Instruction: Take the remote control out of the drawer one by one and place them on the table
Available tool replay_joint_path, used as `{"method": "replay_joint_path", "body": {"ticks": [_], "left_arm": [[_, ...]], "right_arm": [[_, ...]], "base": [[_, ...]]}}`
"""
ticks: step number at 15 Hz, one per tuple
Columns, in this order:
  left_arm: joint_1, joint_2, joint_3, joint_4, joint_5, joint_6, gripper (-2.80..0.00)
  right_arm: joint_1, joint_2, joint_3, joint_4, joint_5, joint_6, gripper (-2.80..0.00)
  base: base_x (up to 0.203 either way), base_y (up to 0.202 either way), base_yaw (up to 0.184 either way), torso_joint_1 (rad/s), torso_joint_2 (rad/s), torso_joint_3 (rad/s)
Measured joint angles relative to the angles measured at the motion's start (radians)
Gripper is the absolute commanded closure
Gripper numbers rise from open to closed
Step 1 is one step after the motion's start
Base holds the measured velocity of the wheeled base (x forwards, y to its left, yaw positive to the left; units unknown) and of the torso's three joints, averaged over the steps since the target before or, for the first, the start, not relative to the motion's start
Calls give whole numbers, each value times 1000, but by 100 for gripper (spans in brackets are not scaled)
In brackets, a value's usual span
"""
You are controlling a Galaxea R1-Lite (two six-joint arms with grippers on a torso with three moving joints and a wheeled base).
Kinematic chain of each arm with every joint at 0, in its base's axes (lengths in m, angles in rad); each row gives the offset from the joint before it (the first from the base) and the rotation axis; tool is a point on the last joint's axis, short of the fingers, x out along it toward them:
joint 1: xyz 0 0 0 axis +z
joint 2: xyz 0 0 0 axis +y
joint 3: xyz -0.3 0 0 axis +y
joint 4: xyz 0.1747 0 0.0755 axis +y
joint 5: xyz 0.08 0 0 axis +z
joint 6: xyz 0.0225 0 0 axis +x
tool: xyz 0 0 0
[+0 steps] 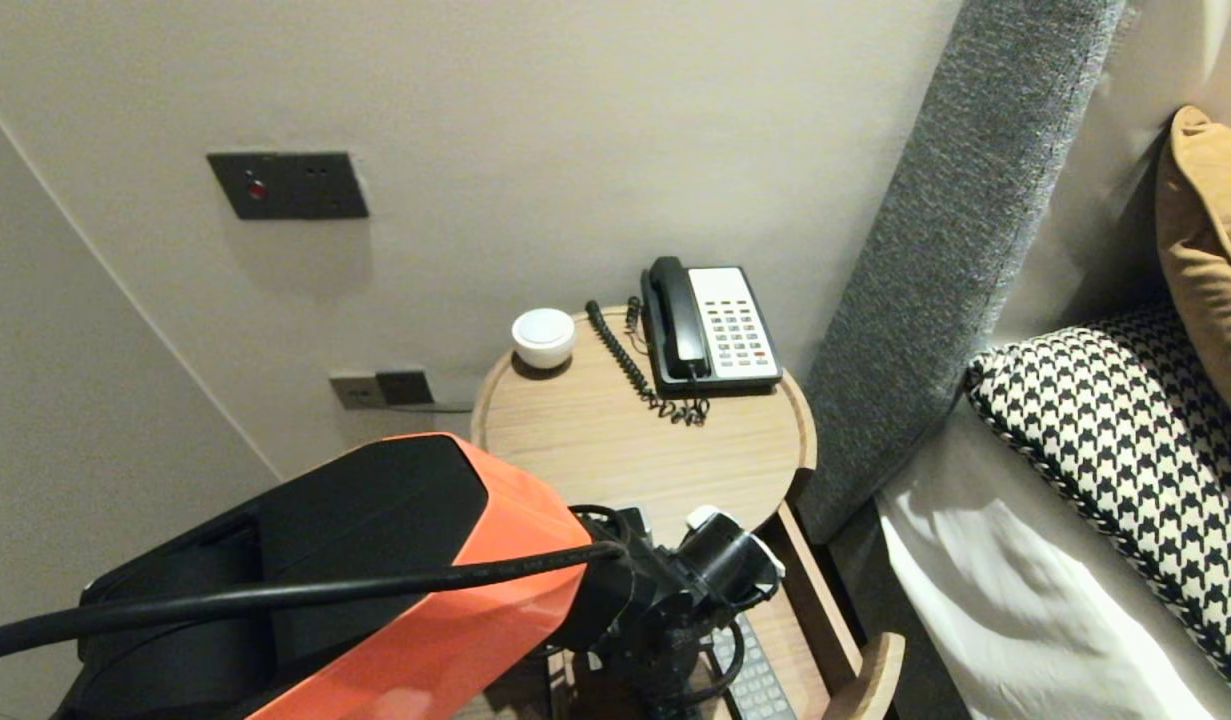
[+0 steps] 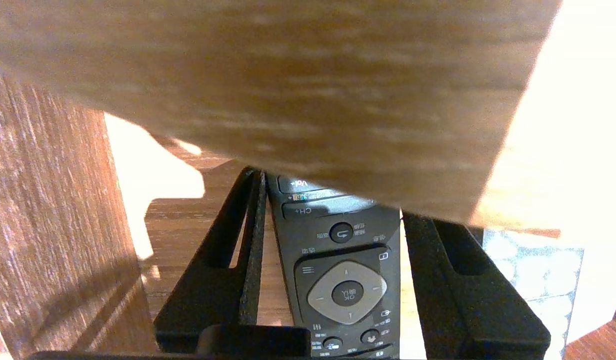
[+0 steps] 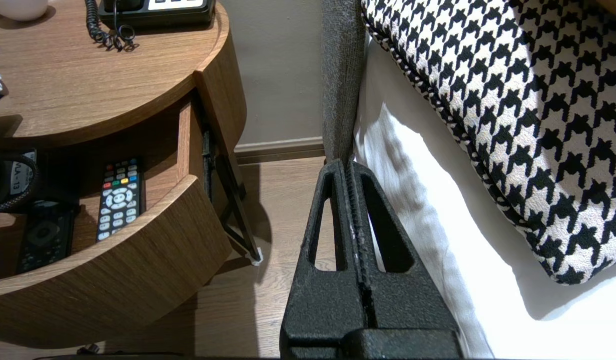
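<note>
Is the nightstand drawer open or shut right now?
Open: the drawer stands pulled out from under the tabletop, a dark remote lying visible inside.

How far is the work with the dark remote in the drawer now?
Done: the drawer stands open and the left pincer is inside it, one finger on each side of the dark remote. In hand: the grasp; a gap shows beside one finger, so nothing is clamped. Left: probably closing and lifting it out. The right pincer is shut, idle beside the bed.

light: we've got soft room light | shadows: faint one under cup (image 1: 543,337) on the surface (image 1: 595,450) | glare: patches beside the remote (image 2: 340,280) totally blown out
</note>
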Motion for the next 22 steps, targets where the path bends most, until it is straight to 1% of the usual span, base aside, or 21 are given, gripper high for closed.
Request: {"method": "replay_joint_path", "body": {"ticks": [6, 15, 17, 19, 22], "left_arm": [[-14, -21, 7, 2, 0, 1, 0], [-30, -83, 64, 10, -3, 4, 0], [-31, -92, 65, 18, -13, 10, 0], [-28, -99, 63, 34, -39, 16, 0], [-25, -94, 56, 30, -44, 17, 0]], "right_arm": [[0, 0, 0, 0, 0, 0, 0], [0, 0, 0, 0, 0, 0, 0], [0, 0, 0, 0, 0, 0, 0], [0, 0, 0, 0, 0, 0, 0], [0, 0, 0, 0, 0, 0, 0]], "base": [[0, 0, 0, 0, 0, 0], [0, 0, 0, 0, 0, 0], [0, 0, 0, 0, 0, 0], [0, 0, 0, 0, 0, 0], [0, 0, 0, 0, 0, 0]]}}
